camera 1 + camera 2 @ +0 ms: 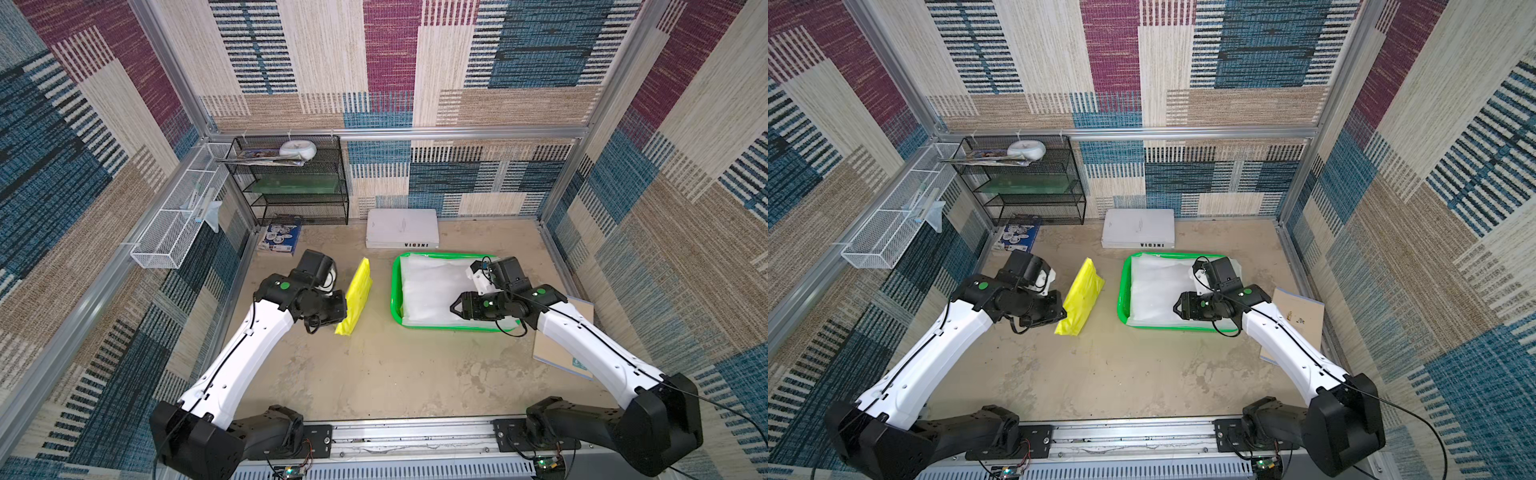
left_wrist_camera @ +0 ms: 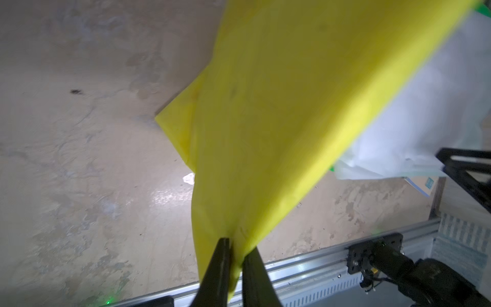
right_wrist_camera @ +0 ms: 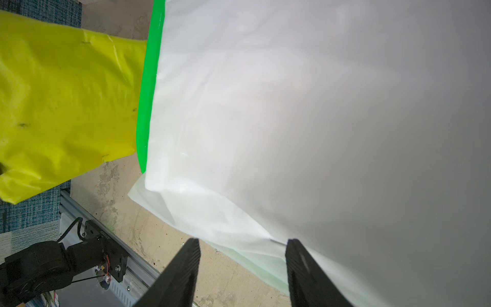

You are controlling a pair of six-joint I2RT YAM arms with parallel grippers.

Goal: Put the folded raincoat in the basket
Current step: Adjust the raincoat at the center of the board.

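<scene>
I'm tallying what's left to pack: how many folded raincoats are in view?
2. The yellow raincoat is pinched by the left gripper, beside the green basket. The white raincoat lies inside the basket, below the right gripper. More may be hidden beneath it.

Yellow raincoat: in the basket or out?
Out. The yellow raincoat is pinched in the left end effector, beside the green basket; a white raincoat lies inside.
</scene>
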